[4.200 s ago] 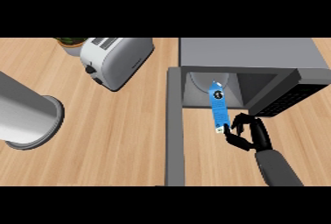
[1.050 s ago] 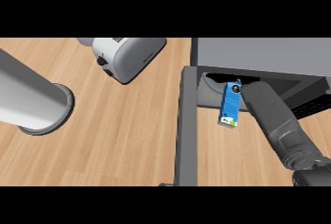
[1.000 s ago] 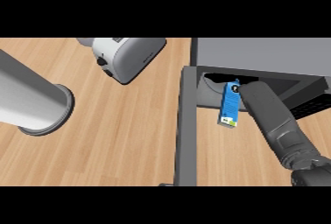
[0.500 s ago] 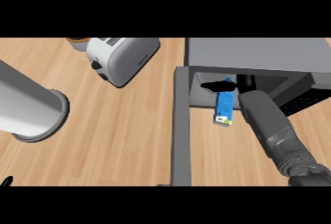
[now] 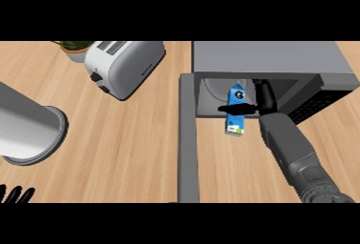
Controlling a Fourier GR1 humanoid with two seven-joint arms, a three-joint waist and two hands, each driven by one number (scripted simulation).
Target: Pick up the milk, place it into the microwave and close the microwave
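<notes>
The milk [image 5: 236,114] is a slim blue carton, tilted, with its top inside the open microwave [image 5: 267,57] and its lower end sticking out over the counter. My right hand [image 5: 262,97] reaches into the cavity and is open around the carton: the thumb lies across its middle and the fingers reach in to the right of it. The grey right forearm [image 5: 292,152] runs up from the lower right. The microwave door [image 5: 187,143] stands open, seen edge-on as a grey strip down the left of the opening. At the lower left edge, only the fingertips of my left hand [image 5: 15,194] show, pointing up.
A white toaster [image 5: 123,66] stands at the back, left of the microwave, with a small potted plant [image 5: 72,46] behind it. A large grey cylinder [image 5: 25,131] stands at the left edge. Bare wooden counter [image 5: 126,152] lies between it and the door.
My right arm has stretched forward; the milk, its top already in the microwave's opening, has barely moved. The left hand's fingertips have come into view at the lower left.
</notes>
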